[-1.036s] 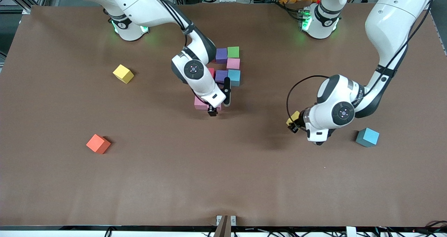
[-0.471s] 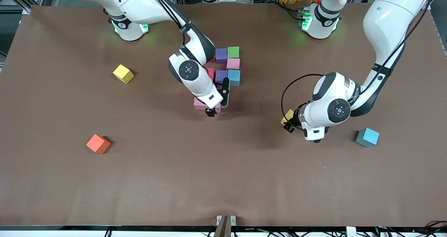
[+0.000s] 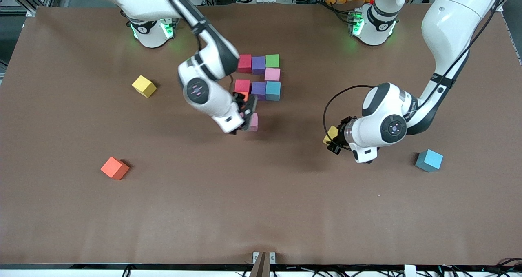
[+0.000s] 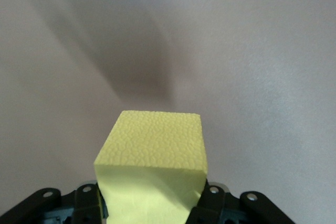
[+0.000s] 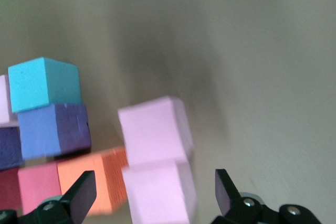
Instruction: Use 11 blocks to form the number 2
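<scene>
- Counter [image 3: 261, 211]: flat brown matte covering, filling nearly the whole front view; soft arm shadows near its middle.
- Room: metal framing, cabling and a bag of orange items show along the upper edge of the front view, past the arm bases. Both bases glow green.
- Orange block [image 3: 115, 168]: alone, toward the right arm's end, nearest of the loose blocks to the front camera.
- Yellow block [image 3: 144, 86]: alone, same end, farther from the front camera than the orange one.
- Right gripper [image 3: 243, 114]: fingers released and spread wide, holding nothing, high over the pink blocks [image 5: 155, 169] at the camera-near edge of the cluster. In the right wrist view the two pink blocks sit between the finger tips, with an orange cube [image 5: 93, 182] just beside them.
- Number 2, partly built [image 3: 259, 78]: mid-counter. Farthest row: red [image 3: 244, 63], purple [image 3: 258, 65], green [image 3: 272, 60]. Next: a single pink cube [image 3: 272, 74] under the green one. Next row: red [image 3: 242, 85], purple [image 3: 258, 89], light blue [image 3: 273, 90]. All edge to edge.
- Left gripper [image 3: 332, 140]: clenched on a yellow cube [image 4: 155, 169], raised over bare counter, toward the left arm's end from the cluster.
- Light blue block [image 3: 429, 160]: alone, near the left arm's end.
</scene>
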Tool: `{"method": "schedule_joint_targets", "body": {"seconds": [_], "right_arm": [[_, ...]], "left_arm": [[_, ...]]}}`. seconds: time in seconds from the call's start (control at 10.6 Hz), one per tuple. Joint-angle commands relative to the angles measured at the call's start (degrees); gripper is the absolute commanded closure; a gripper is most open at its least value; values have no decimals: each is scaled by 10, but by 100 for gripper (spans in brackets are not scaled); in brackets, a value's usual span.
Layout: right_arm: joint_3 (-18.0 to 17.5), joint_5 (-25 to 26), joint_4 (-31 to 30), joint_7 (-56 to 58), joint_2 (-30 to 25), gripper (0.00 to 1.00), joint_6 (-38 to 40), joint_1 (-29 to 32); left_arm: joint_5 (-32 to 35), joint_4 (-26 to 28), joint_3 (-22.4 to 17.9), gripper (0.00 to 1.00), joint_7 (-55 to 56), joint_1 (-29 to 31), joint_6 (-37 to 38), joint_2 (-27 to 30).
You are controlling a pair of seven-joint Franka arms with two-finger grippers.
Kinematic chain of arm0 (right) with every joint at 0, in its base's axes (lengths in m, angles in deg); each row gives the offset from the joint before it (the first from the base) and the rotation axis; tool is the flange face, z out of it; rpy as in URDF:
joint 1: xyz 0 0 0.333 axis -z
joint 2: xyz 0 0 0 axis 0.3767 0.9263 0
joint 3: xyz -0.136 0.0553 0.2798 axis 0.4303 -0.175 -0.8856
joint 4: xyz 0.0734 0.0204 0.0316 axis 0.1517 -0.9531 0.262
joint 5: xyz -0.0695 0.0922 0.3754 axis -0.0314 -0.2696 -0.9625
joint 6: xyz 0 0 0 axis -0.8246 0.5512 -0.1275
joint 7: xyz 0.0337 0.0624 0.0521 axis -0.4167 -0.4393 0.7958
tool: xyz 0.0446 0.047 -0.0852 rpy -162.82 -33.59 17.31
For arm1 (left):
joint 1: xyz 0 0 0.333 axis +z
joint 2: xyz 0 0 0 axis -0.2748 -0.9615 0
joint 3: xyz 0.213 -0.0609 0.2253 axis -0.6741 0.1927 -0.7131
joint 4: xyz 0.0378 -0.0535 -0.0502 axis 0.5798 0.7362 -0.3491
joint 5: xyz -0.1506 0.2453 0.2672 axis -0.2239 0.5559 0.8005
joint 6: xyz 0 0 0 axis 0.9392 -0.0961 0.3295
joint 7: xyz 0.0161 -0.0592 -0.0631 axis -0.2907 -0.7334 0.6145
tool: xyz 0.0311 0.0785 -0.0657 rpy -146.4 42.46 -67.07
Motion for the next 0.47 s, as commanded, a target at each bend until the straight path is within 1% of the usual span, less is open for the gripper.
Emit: {"method": "schedule_joint_targets", "body": {"seconds": [0.0,0.09,0.28,0.38], "right_arm": [[-9,-16,38,0,-3,0,70,101],[-8,-15,54,-11,-9,0,97,131],[-3,-2,67,-110,-31,0,137,190],[8,26,67,-161,-54,0,143,204]], "left_arm": [[-15,3,-1,100,51,-14,-6,4],[-15,3,-1,100,75,-25,-10,3],[-8,6,-4,100,144,-55,-31,2],[-5,6,-6,100,172,-67,-41,-4]]}}
